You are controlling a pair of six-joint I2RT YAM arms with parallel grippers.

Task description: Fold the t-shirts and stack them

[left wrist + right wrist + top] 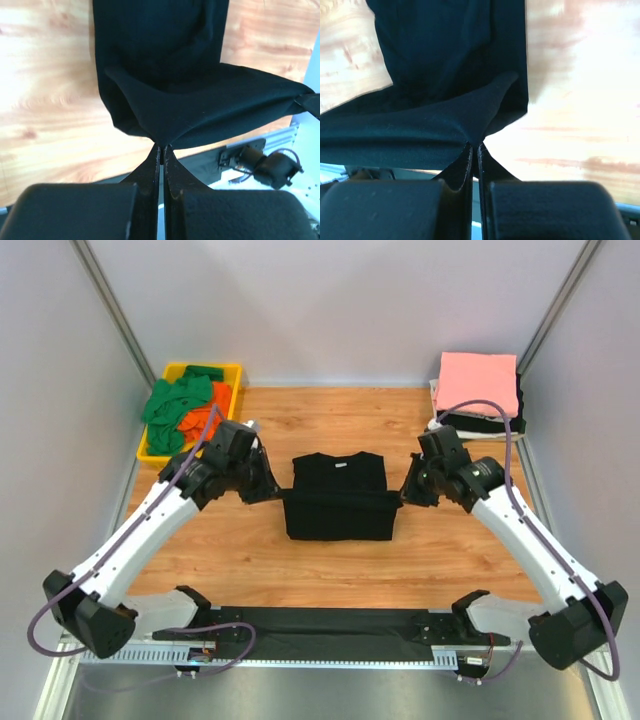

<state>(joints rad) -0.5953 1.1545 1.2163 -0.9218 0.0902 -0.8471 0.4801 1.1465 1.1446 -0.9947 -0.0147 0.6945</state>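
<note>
black t-shirt [338,480] lies mid-frame on the table [300,560], its lower edge pinched taut between left gripper [279,493] and right gripper [405,496], both clamped shut on its corners, likely to fold it upward evenly.

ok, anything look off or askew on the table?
Nothing much. Black t-shirt pinched evenly at both ends by the left gripper and right gripper. Only untidy bit: crumpled green shirts and orange shirts heaped in the yellow tray, green spilling over its left rim.
</note>
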